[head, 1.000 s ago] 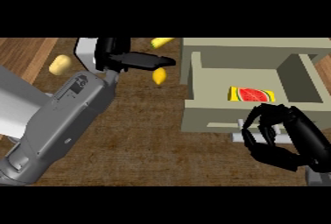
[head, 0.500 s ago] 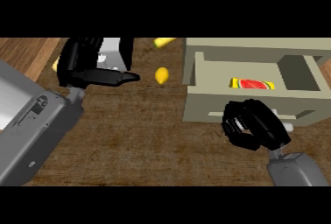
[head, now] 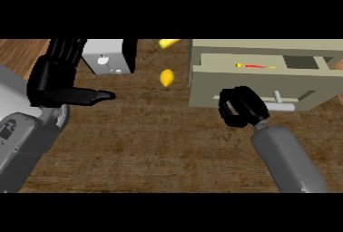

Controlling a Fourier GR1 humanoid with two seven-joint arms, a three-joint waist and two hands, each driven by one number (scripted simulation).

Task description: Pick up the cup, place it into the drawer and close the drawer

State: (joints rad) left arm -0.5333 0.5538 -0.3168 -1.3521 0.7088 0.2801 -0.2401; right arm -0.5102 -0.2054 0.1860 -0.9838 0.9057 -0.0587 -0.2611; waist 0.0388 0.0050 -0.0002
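The beige drawer unit [head: 208, 93] stands at the upper right, its drawer [head: 268, 72] pushed almost fully in. Only a thin red and yellow sliver of the cup [head: 254, 66] shows through the narrow gap. My right hand [head: 241, 106] presses against the drawer front with curled fingers, just left of the white handle [head: 282, 107], and holds nothing. At the upper left my left hand [head: 60, 86] is open, fingers up and thumb pointing right.
A white and grey box [head: 107, 56] stands behind the left hand. Two yellow items lie on the wooden counter [head: 154, 145]: one [head: 167, 78] left of the drawer unit, another [head: 169, 43] at the far edge.
The drawer has slid inward, so the cup is nearly hidden. My right hand followed the drawer front upward. The left hand shifted left and stayed open.
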